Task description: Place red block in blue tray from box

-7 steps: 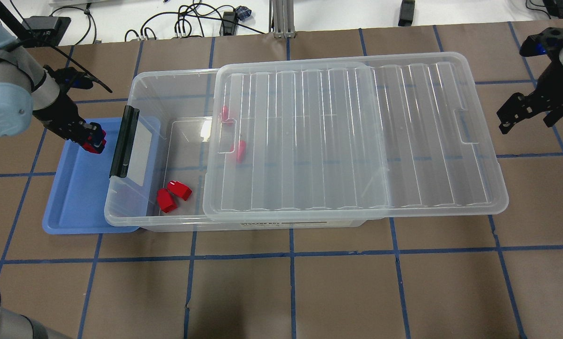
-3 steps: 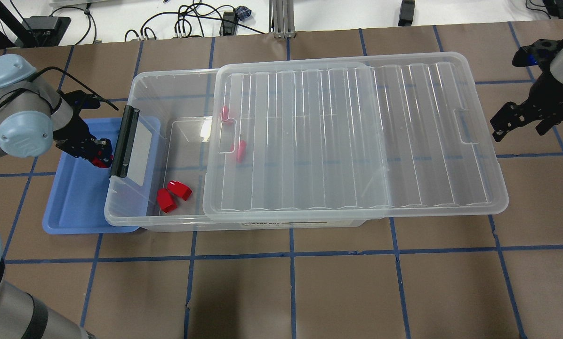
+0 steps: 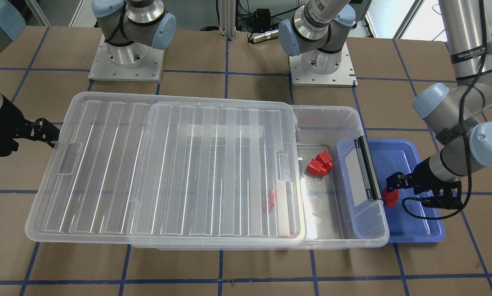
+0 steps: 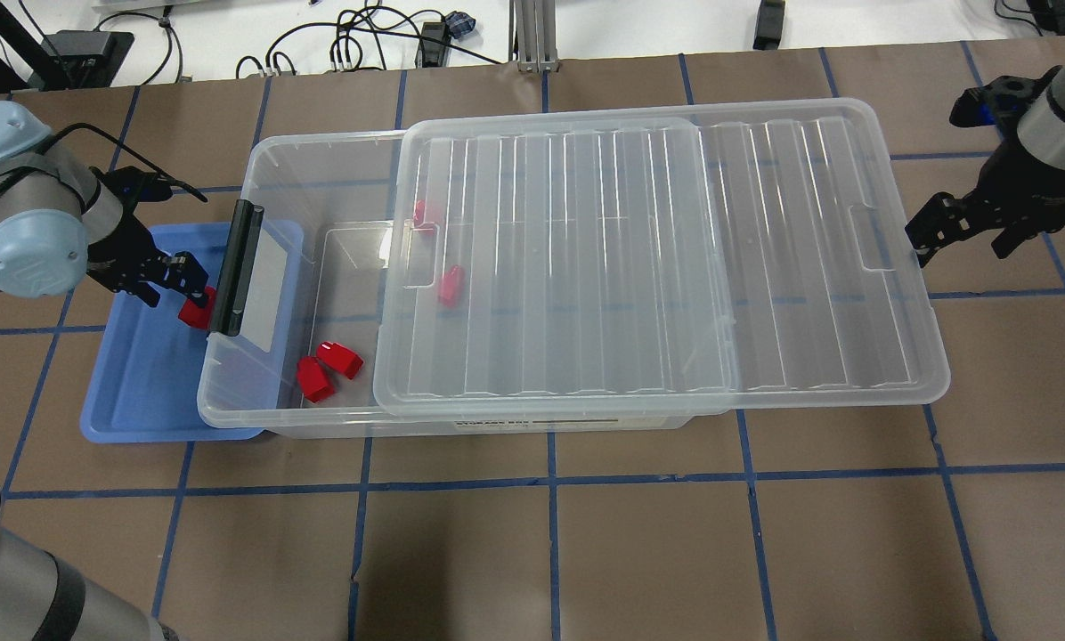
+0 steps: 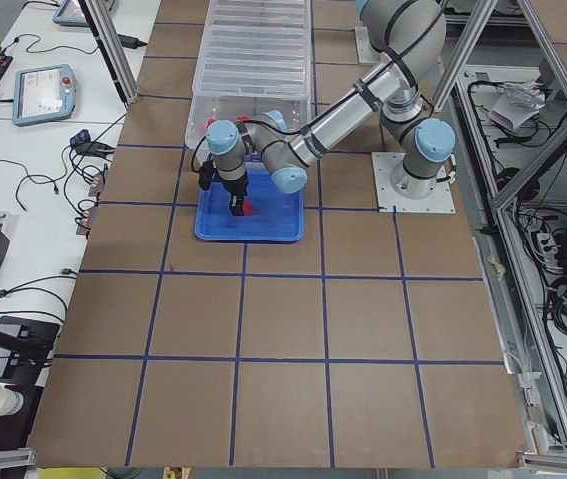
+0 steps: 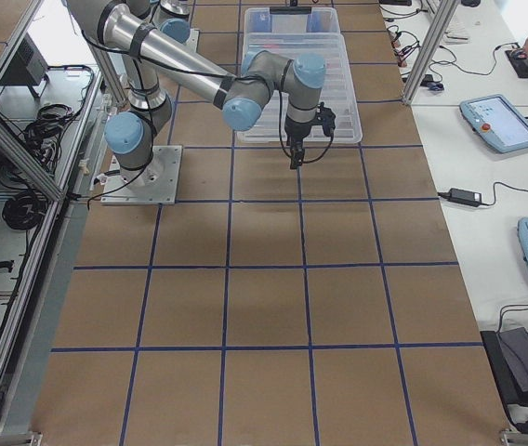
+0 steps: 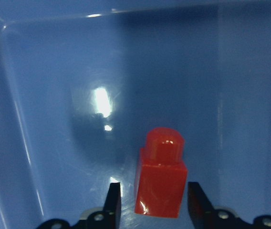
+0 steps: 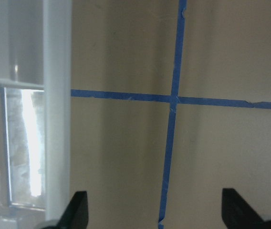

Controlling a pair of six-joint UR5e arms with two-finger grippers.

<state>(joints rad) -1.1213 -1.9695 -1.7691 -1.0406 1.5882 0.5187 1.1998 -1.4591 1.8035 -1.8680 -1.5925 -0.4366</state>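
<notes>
My left gripper (image 4: pixel 179 283) is open over the blue tray (image 4: pixel 132 392). A red block (image 4: pixel 196 312) lies on the tray floor beside the box's black latch (image 4: pixel 234 267). In the left wrist view the red block (image 7: pixel 160 174) sits between the fingers (image 7: pixel 112 195) with a gap on each side. The clear box (image 4: pixel 319 156) holds two loose red blocks (image 4: pixel 329 363) in its uncovered end. Two more (image 4: pixel 448 285) show through the ribbed lid (image 4: pixel 630 267). My right gripper (image 4: pixel 953 224) is open at the lid's right edge.
The lid covers most of the box and overhangs its right end (image 3: pixel 48 197). The box's left end overlaps the tray's right side. Both arm bases (image 3: pixel 124 61) stand behind the box. Cables lie beyond the table's far edge (image 4: pixel 363 44).
My left gripper has moved over the tray toward the latch, opened and let go of the red block. My right gripper has moved left, and the lid has slid slightly left.
</notes>
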